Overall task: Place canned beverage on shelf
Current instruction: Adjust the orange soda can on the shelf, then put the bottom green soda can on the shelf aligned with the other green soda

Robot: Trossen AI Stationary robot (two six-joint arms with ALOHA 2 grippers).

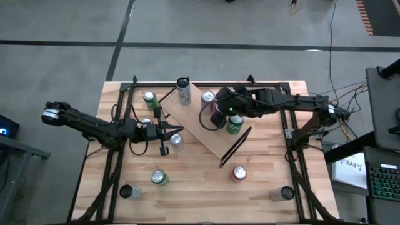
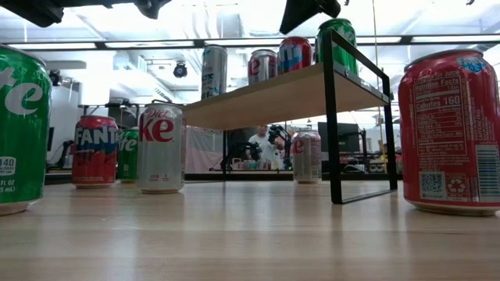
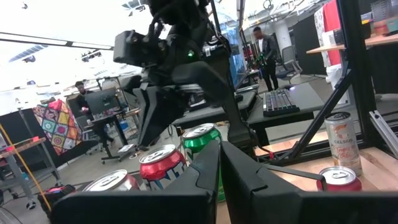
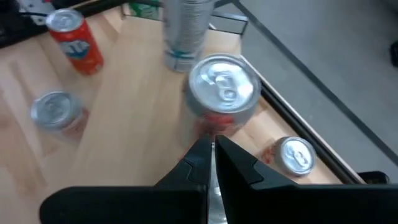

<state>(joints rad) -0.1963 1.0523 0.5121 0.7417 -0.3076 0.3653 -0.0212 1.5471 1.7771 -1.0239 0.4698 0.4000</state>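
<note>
Low view: green can (image 2: 22,129) cropped at the left edge; both arms cut off above. Right wrist view: tall can (image 4: 185,34) truncated, label blurred, possibly silver.

"FANTA" on orange can (image 2: 95,151); "CELSIUS" on tall can (image 3: 342,144); "Calories 160" on red can (image 2: 451,131)

The floor (image 1: 75,25) around the table is grey concrete crossed by dark lines. A keyboard (image 1: 382,180) sits on a desk at the right. Beyond the table, bright ceiling lights (image 2: 234,19) shine over desks with monitors (image 2: 336,140), where a person (image 2: 255,144) sits.
</note>
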